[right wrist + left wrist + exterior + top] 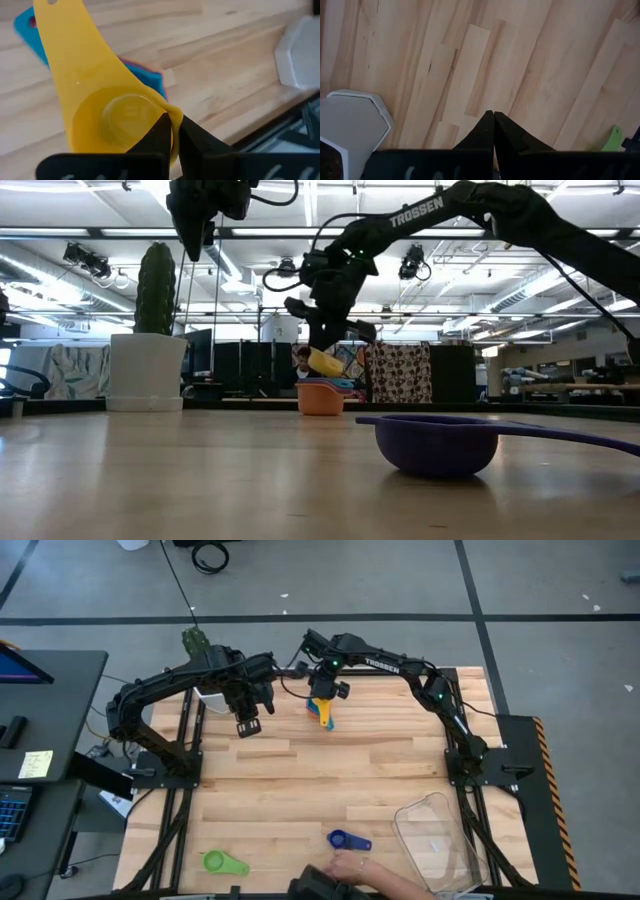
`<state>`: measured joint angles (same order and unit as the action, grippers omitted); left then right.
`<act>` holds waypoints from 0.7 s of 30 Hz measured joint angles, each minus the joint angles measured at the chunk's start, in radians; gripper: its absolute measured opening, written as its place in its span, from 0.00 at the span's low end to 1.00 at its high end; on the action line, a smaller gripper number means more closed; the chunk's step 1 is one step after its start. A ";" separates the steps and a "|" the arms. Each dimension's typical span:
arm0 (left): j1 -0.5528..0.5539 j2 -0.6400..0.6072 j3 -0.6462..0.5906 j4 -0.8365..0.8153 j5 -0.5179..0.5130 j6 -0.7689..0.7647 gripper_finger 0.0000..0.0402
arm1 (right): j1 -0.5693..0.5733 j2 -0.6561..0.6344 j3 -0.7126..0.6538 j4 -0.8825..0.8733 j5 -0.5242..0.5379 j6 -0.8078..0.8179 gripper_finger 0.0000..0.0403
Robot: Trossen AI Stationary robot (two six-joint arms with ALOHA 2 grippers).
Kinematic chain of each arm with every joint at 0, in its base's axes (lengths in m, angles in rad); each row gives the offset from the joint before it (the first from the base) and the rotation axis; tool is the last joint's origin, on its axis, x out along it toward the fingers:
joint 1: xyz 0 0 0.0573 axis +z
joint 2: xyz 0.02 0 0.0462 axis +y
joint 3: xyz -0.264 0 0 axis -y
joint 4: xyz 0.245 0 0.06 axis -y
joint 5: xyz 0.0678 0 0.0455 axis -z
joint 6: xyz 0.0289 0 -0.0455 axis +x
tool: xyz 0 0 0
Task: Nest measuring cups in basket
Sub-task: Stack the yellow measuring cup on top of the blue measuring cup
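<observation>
Pale wooden planks make up the counter (300, 780) under both my arms, with grey floor all round it. Going from its left edge: a green measuring cup (222, 862) lies near the front left corner, untouched. My left tool (248, 725) hangs clenched and empty over the back left part, just beside the white hexagonal pot (350, 125). Past it, near the middle of the back edge, my right tool (172, 131) pinches the rim of the yellow measuring cup (100, 105) and holds it tilted directly above a small stack of cups (322, 396), an orange one outermost with blue ones inside. A dark blue measuring cup (347, 840) sits by the front edge, where a person's hand (352, 864) reaches in next to it. The clear basket (440, 840) stands at the front right corner.

I judge the job about half done: nesting is under way, but the yellow cup is not yet seated, the green and dark blue cups lie apart, and nothing shows inside the basket.

How many cups the stack holds I cannot make out; a red one may be in it. The basket's far end is in view.
</observation>
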<state>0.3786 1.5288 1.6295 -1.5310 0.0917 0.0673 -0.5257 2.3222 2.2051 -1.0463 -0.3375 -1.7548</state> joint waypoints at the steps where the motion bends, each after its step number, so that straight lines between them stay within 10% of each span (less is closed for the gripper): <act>1: 0.000 0.000 0.000 0.000 0.000 0.000 0.01 | -0.002 0.000 0.000 0.012 -0.003 0.033 0.07; 21: 0.000 0.000 0.000 0.000 0.000 0.000 0.01 | -0.011 0.000 0.000 0.002 -0.033 0.158 0.12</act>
<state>0.3786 1.5288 1.6295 -1.5311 0.0917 0.0669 -0.5369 2.3222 2.2047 -1.0443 -0.3707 -1.5967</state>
